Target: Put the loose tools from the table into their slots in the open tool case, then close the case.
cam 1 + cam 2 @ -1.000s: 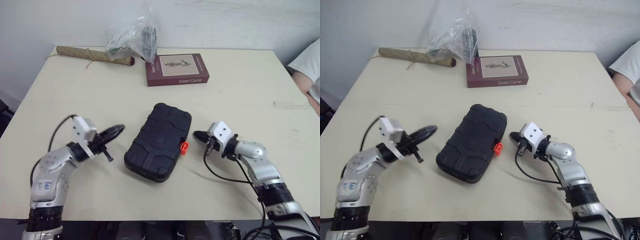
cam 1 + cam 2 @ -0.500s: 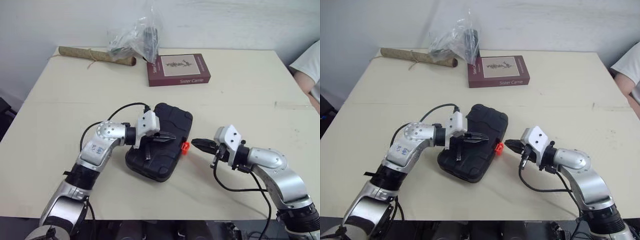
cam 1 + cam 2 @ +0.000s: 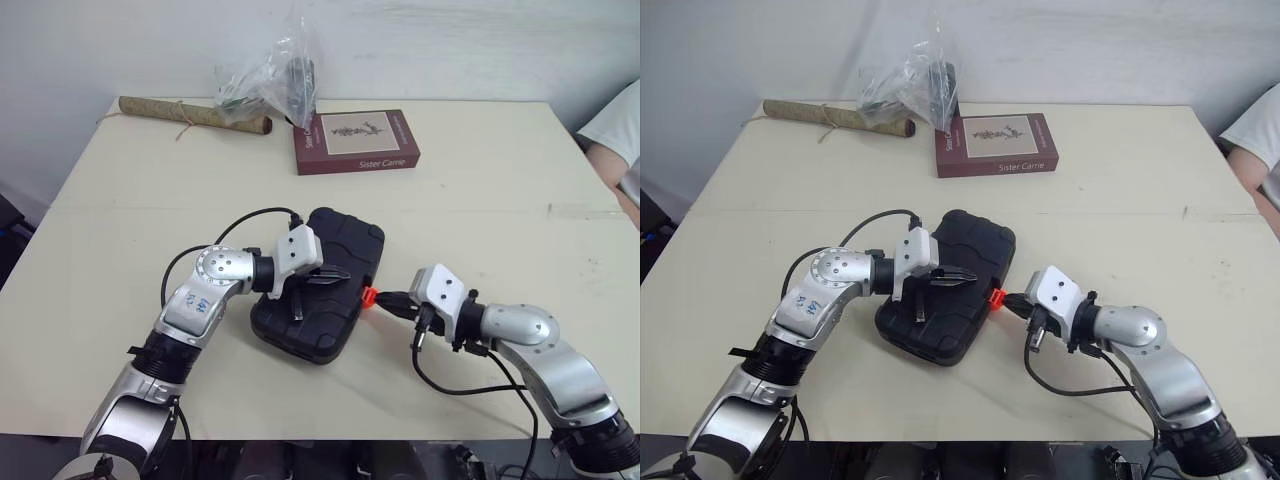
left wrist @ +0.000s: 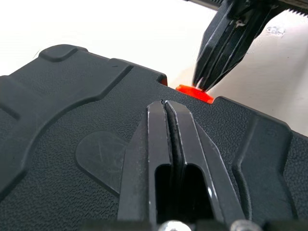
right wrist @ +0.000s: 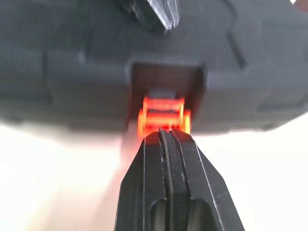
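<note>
- The left gripper [image 3: 338, 272] is held shut, its fingers pressed together, low over the lid of the tool case [image 3: 345, 235].
- The right gripper [image 3: 387, 297] is also closed, with its tips set against the orange latch [image 3: 368, 296].
- The left arm is bent in from the desk's [image 3: 480, 190] left side; the right arm is reached in from the front right corner.
- The black case is seen closed and flat at mid-desk, nearer the front edge.

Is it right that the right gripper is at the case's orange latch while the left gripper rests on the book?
No: the left gripper rests on the case lid, not the book, as the left wrist view shows; the rest holds.
</note>
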Robot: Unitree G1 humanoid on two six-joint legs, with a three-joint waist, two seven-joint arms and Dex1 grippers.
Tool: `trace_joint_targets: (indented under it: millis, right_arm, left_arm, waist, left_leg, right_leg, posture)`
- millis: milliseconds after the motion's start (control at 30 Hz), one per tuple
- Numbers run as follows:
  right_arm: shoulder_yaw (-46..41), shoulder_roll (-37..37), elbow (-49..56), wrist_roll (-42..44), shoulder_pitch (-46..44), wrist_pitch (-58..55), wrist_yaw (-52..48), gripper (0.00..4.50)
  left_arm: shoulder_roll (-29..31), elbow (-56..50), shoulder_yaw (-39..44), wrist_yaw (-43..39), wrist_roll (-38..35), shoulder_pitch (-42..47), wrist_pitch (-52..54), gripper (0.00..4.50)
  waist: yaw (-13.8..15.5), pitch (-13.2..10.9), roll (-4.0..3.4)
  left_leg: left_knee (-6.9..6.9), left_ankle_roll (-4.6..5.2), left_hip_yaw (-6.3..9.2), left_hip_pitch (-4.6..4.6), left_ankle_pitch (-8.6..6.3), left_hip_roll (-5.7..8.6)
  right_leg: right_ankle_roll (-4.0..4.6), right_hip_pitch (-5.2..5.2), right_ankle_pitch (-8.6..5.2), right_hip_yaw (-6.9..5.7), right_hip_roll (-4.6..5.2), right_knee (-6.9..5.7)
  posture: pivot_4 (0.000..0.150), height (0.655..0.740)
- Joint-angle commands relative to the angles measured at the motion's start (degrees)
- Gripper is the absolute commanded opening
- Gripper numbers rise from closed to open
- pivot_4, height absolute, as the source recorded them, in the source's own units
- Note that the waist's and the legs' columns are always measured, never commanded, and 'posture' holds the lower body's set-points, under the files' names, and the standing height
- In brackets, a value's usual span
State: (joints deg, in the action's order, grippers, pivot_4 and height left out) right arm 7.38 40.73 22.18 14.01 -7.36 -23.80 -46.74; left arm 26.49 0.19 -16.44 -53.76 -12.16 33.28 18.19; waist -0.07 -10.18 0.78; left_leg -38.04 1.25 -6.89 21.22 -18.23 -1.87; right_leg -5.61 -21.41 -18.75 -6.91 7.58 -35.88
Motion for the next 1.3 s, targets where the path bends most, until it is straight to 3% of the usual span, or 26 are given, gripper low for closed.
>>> trace_joint_targets:
  millis: [33, 167, 400, 733, 1067, 1300]
  right_arm:
    - [-0.58, -1.29, -0.17, 1.18, 1.12, -0.15, 0.02, 0.00]
    - [1.48, -2.36, -2.67, -0.67, 2.28, 0.44, -0.27, 0.00]
    - [3.06, -11.10, -9.49, -1.34, -3.28, 4.98, 1.97, 0.00]
    - [2.10, -17.20, -13.13, 0.04, -6.66, 18.81, -1.39, 0.00]
    - [1.53, -12.43, -3.23, 3.86, -10.08, 10.06, -5.84, 0.00]
    - [2.32, -11.13, -3.49, 3.38, -14.30, 5.80, -6.74, 0.00]
  left_arm:
    - [0.48, 3.46, -1.97, 0.16, 2.72, -2.41, 2.26, 0.04]
    - [0.57, 3.79, -2.00, 0.70, 3.23, -2.04, 2.62, 0.04]
    - [1.50, 3.73, -3.06, 0.70, 4.33, -1.83, 5.24, 0.04]
    - [4.62, 0.67, -6.48, -4.45, 3.09, -3.99, 12.38, 0.04]
    - [4.96, 1.83, -6.39, -4.34, 4.22, -4.66, 12.40, 0.04]
    - [5.09, 1.35, -6.29, -5.38, 3.08, -5.47, 12.44, 0.04]
  waist:
    - [-0.07, 0.07, -0.12]
    - [-0.02, 0.12, -0.20]
    - [-0.16, 0.33, -0.31]
    - [-1.68, 0.34, -0.31]
    - [-1.87, 0.34, -0.31]
    - [-1.17, 0.75, -0.25]
  left_leg:
    - [0.00, 0.00, -0.01, 0.00, 0.00, 0.00]
    - [0.00, 0.00, -0.02, -0.02, 0.00, 0.00]
    - [0.00, -0.02, -0.04, -0.09, 0.01, -0.05]
    - [0.05, -0.08, -0.04, -0.08, 0.01, -0.18]
    - [0.07, -0.12, -0.06, -0.11, 0.00, -0.26]
    - [0.07, -0.27, -0.02, -0.23, -0.06, -0.36]
  right_leg:
    - [0.00, 0.00, 0.00, 0.01, 0.00, -0.01]
    - [0.00, -0.01, 0.00, 0.03, 0.00, -0.02]
    - [0.02, 0.00, -0.01, 0.12, 0.01, -0.07]
    - [0.09, -0.05, -0.05, 0.16, -0.04, -0.09]
    - [0.13, -0.07, -0.07, 0.22, -0.05, -0.09]
    - [0.25, -0.02, -0.14, 0.19, -0.10, -0.13]
  posture:
    - [0.150, 0.7400]
    - [0.150, 0.7400]
    - [0.150, 0.7400]
    - [0.150, 0.7400]
    - [0.150, 0.7400]
    - [0.150, 0.7400]
